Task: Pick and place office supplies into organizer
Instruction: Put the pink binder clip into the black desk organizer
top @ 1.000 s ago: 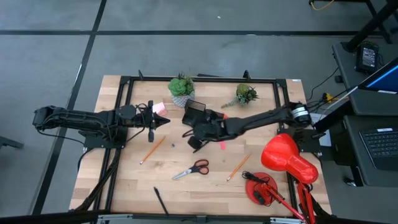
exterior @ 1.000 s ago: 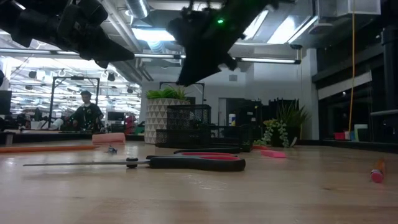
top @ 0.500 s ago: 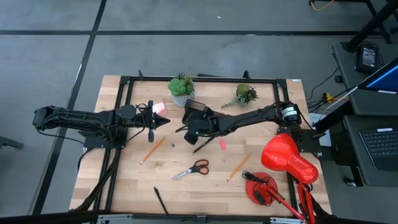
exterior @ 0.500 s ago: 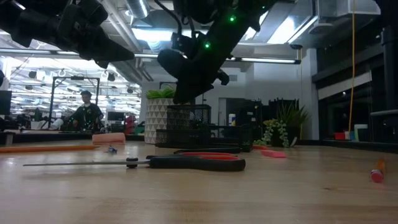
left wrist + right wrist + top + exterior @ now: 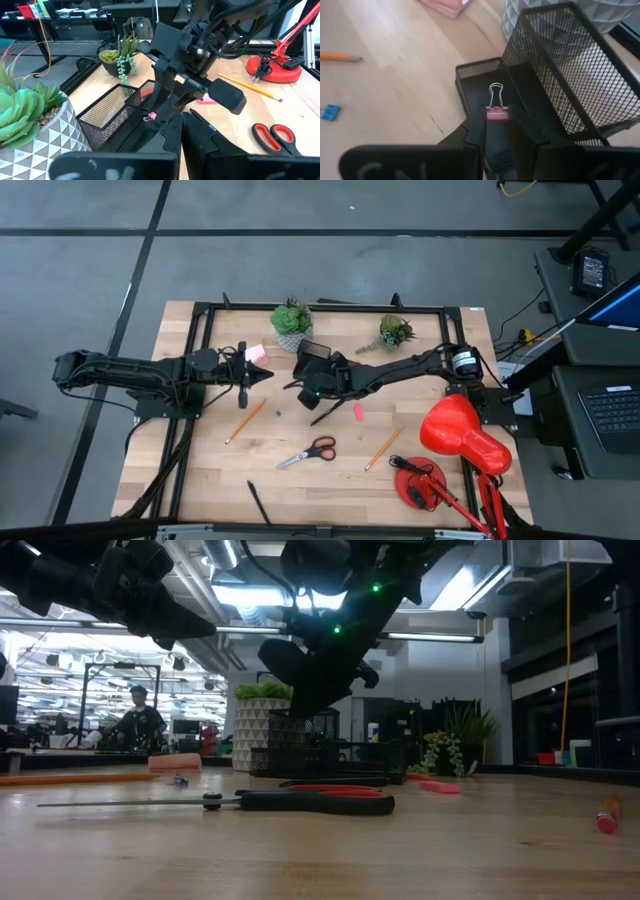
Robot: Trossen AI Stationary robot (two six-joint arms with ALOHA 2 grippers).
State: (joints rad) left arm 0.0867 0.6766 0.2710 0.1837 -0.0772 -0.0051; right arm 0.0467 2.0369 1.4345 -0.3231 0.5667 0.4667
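- The right pincer [image 5: 496,131] hangs over the low front tray of the black wire-mesh desk organizer [image 5: 555,65], part open and lined up with a small pink binder clip [image 5: 496,113] whose silver wire handle points away from the fingers.
- From above, the organizer [image 5: 316,357] sits toward the back middle of the light wooden bench [image 5: 200,480], just in front of a green succulent in a white patterned pot [image 5: 292,323]; the right pincer [image 5: 308,392] is at its front edge.
- The left pincer [image 5: 268,375] hovers above the bench to the left of the organizer, its fingers pressed together and holding nothing.
- A pink sticky-note pad [image 5: 256,354] lies near the left pincer, toward the back.
- One orange-yellow pencil [image 5: 245,421] lies slantwise left of centre; a second one [image 5: 383,448] lies to the right.
- Red-handled scissors [image 5: 309,452] rest in front of centre, between the two pencils.
- A black pen [image 5: 258,502] lies near the front edge.
- A small pink eraser [image 5: 358,412] sits right of the right pincer.
- A tiny blue item [image 5: 330,112] lies on the wood near a pencil; what it is I cannot tell.
- A red desk lamp [image 5: 462,442] stands at the right front corner.
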